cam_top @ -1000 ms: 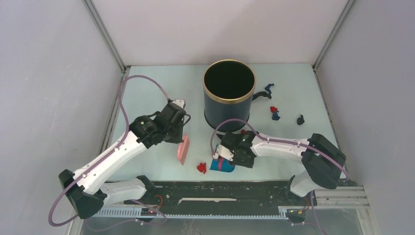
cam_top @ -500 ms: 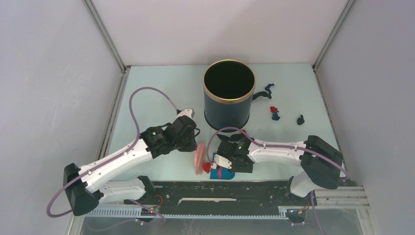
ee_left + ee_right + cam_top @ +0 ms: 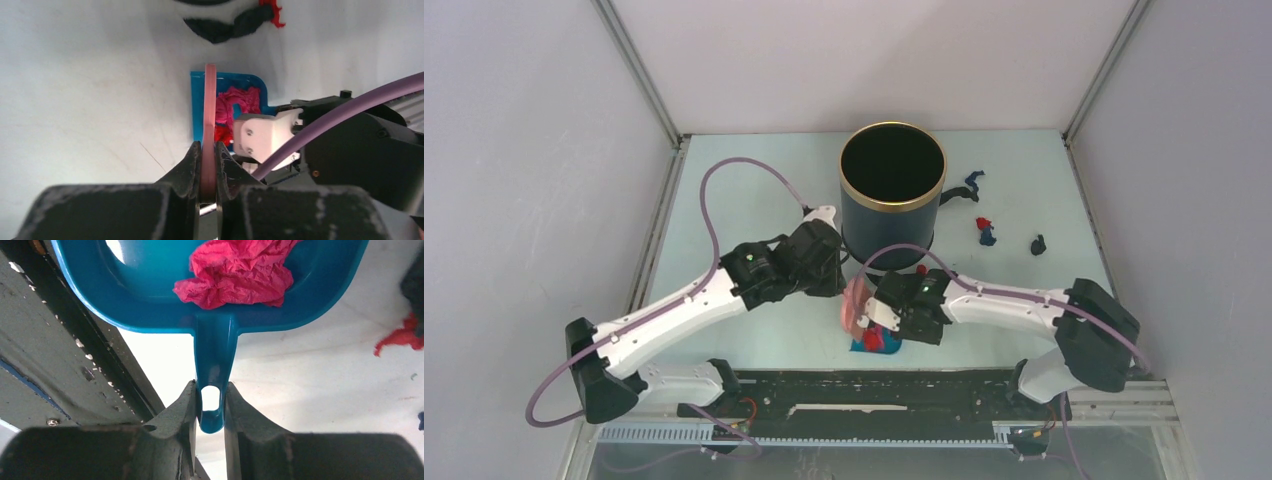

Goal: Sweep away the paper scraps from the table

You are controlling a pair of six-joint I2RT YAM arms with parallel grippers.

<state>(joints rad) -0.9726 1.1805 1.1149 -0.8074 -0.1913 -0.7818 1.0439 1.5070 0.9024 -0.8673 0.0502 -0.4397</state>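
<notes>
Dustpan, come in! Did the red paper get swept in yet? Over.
Left gripper shut on pink brush. Right gripper shut on dustpan handle. Red scrap in the pan. More scraps lie right of the bin.

The left arm point(image 3: 672, 311) and right arm point(image 3: 1014, 304) have white links, black joints, looping purple cables point(image 3: 350, 107), green lights point(image 3: 750, 257) and 2 black fingers point(image 3: 182, 172) each.
</notes>
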